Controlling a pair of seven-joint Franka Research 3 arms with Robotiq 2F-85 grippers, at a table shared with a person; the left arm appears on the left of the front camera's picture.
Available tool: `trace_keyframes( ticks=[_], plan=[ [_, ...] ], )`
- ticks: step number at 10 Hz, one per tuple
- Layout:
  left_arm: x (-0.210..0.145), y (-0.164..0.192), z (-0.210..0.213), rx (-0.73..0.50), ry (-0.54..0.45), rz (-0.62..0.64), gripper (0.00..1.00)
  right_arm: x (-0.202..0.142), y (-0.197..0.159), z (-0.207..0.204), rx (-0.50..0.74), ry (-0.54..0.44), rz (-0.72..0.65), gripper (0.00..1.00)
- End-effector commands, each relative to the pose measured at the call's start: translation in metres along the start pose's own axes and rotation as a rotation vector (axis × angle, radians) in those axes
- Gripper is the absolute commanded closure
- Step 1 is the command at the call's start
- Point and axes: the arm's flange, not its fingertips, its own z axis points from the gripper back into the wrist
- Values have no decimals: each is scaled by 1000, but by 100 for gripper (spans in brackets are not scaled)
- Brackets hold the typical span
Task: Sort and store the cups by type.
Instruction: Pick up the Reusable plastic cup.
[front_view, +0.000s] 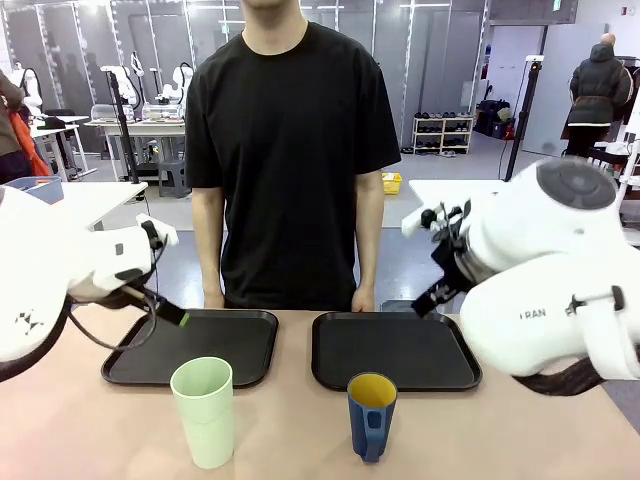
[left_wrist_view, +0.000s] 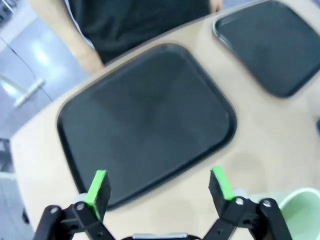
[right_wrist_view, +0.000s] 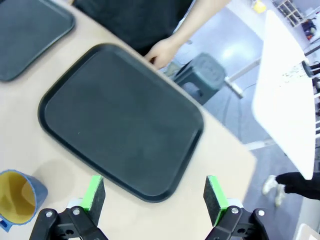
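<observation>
Pale green tumbler (front_view: 203, 410) stands upright just on the robot's side of the left black tray (front_view: 190, 347), and the dark blue mug (front_view: 371, 415) stands further to that tray's right. We judge no sorting is done yet; we are at the approach. Our left gripper (left_wrist_view: 159, 182) hangs open above the tray's near edge, the tumbler below and off to one side. Our right gripper (right_wrist_view: 155, 192) is open too, the mug off to its side — next each must drop lower and straddle its cup.
</observation>
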Motion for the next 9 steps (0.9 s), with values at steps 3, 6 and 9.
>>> trace_keyframes(
  ticks=[3,6,9],
  plan=[
    [7,-48,74,45,-152,-85,0,22,42,83,-160,-40,-15,0],
    [1,-62,89,25,-174,-167,0,12,57,105,-200,-77,30,0],
    [-6,-53,84,30,-160,-176,0,5,50,101,-221,-75,51,0]
  ],
)
